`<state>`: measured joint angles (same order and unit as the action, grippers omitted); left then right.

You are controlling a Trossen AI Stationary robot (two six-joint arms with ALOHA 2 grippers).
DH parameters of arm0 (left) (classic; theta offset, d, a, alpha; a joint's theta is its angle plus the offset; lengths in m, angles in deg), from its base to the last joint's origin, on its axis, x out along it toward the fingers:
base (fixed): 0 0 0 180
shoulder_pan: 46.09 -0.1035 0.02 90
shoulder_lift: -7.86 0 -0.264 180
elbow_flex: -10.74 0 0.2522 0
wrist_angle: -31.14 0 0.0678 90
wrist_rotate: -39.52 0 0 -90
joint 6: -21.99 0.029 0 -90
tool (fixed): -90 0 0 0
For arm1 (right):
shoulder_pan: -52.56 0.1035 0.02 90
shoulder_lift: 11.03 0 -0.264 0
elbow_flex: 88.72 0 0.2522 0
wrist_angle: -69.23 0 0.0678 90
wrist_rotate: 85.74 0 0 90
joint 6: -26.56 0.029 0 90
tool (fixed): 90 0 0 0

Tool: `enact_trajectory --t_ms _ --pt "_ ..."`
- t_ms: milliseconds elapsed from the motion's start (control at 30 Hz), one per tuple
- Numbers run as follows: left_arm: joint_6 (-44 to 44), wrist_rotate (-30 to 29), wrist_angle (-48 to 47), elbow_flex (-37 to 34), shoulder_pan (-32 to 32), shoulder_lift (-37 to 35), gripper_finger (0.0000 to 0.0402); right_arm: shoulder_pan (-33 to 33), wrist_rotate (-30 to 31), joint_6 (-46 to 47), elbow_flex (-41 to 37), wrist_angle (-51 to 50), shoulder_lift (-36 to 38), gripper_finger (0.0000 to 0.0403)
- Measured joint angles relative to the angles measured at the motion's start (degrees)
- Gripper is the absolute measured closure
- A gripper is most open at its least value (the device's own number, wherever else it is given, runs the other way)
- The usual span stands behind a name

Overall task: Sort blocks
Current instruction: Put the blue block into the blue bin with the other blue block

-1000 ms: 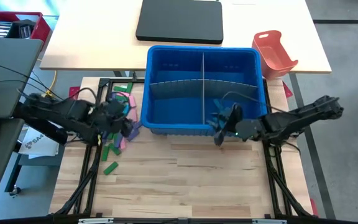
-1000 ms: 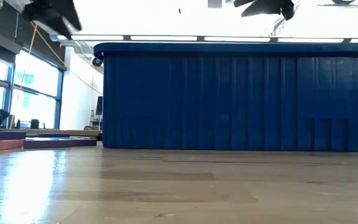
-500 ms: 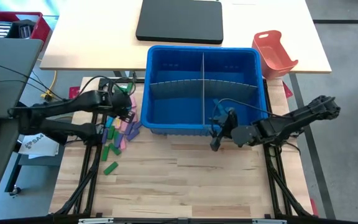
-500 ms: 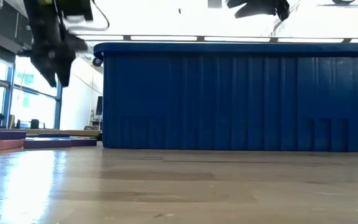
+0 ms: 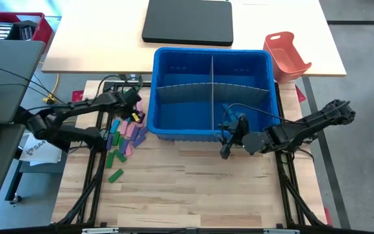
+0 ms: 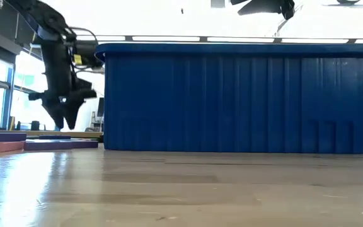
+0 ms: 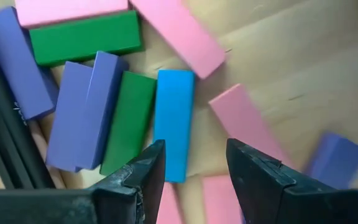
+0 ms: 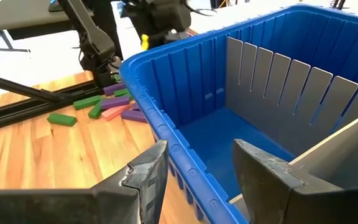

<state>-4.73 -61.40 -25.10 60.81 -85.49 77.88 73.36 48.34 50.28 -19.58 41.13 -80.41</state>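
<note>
The blocks (image 5: 123, 133) lie in a loose pile of green, pink, purple and blue pieces on the wooden table, left of the blue bin (image 5: 187, 135). One green block (image 5: 115, 175) lies apart, nearer the front edge. My left gripper (image 5: 135, 112) hangs open just above the pile, pointing steeply down. In the left wrist view it (image 7: 194, 165) stands over a blue block (image 7: 174, 121) and a pink block (image 7: 244, 121), holding nothing. My right gripper (image 5: 228, 135) waits open and empty over the bin's near wall (image 8: 166, 134).
The bin has grey slotted dividers (image 5: 211, 91) inside. An orange-red tray (image 5: 286, 55) and a flat black case (image 5: 188, 21) sit on the far table. The left arm's black frame rails (image 5: 99, 140) run beside the pile. Bare wood lies in front of the bin.
My left gripper has swung toward the far edge and the bin and come down from high up to just above the block pile, tipping to point more steeply down. My right gripper shifted slightly toward the near edge, then kept still.
</note>
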Motion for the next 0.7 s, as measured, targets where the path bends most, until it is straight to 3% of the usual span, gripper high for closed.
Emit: enact_trajectory --t_ms 300,533,700 --pt "4.18 0.81 2.78 0.02 -3.64 10.42 0.0241 0.00 0.00 0.88 0.00 0.08 0.00 0.0229" --pt "5.81 0.79 3.65 0.36 -3.70 14.22 0.0243 0.00 -0.01 0.86 0.00 0.06 0.00 0.0229" --pt "8.39 0.12 3.97 0.19 -3.65 13.07 0.0293 0.00 -0.05 1.54 0.00 0.06 0.00 0.0229"
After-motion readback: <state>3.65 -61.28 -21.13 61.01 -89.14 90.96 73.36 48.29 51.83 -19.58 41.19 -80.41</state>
